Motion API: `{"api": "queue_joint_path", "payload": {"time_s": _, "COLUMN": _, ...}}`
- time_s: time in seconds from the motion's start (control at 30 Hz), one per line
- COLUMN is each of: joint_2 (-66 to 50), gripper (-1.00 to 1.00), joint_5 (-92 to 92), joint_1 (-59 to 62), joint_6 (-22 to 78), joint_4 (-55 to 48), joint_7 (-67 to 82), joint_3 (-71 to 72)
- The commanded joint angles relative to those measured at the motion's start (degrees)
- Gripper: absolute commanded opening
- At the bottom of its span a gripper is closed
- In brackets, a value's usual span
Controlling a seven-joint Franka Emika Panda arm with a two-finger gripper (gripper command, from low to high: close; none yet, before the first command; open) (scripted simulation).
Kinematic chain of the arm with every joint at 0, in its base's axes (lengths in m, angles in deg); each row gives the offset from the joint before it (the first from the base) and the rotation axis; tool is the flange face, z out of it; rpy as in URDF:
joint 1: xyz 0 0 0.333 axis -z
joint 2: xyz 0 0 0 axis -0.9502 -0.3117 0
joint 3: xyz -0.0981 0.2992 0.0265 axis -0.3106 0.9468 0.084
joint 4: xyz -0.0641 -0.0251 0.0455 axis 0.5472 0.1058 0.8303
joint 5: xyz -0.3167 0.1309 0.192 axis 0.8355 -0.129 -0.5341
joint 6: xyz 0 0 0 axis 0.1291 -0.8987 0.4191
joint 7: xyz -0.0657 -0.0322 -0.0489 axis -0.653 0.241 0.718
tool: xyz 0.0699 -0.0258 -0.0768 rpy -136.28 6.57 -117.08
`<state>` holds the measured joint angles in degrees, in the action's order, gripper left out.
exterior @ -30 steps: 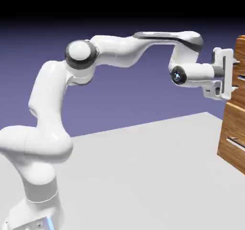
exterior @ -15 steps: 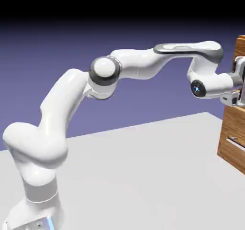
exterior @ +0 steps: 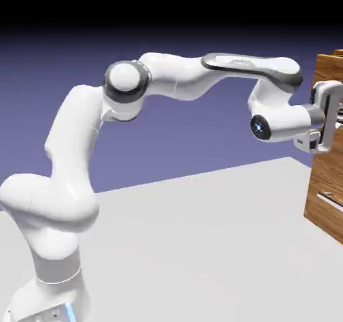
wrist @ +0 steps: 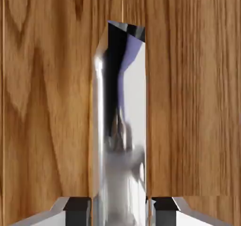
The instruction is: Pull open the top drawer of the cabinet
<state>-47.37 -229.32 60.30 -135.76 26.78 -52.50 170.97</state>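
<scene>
We have the white arm's 2-finger claw [wrist: 120, 211] pinching the slim silver bar handle [wrist: 120, 121] of the brown wood-grain top drawer [wrist: 42, 103], so only the pull remains.

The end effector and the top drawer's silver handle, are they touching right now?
Touching. The hand view shows the end effector with both fingertips pressed against the sides of the handle, no gap.

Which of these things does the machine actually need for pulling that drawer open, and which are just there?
Needed:
- cabinet
- top drawer
- its silver handle, clamped in the tool

Just there:
- lower drawer
- table
</scene>
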Motion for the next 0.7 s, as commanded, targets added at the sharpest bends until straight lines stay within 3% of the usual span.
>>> {"api": "queue_joint_path", "payload": {"time_s": 0.0, "joint_2": -1.3, "gripper": -1.0, "joint_5": -0.2, "joint_1": -1.6, "joint_6": 0.5, "joint_4": 2.1, "joint_7": 1.2, "joint_3": -0.9}}
{"api": "queue_joint_path", "payload": {"time_s": 0.4, "joint_2": -17.1, "gripper": -1.0, "joint_5": -2.1, "joint_1": -25.4, "joint_6": 3.2, "joint_4": 22.3, "joint_7": 16.1, "joint_3": -18.9}}
{"api": "queue_joint_path", "payload": {"time_s": 0.67, "joint_2": -17.1, "gripper": -1.0, "joint_5": -1.7, "joint_1": -41.8, "joint_6": 4.9, "joint_4": 29.6, "joint_7": 16.1, "joint_3": -35.0}}
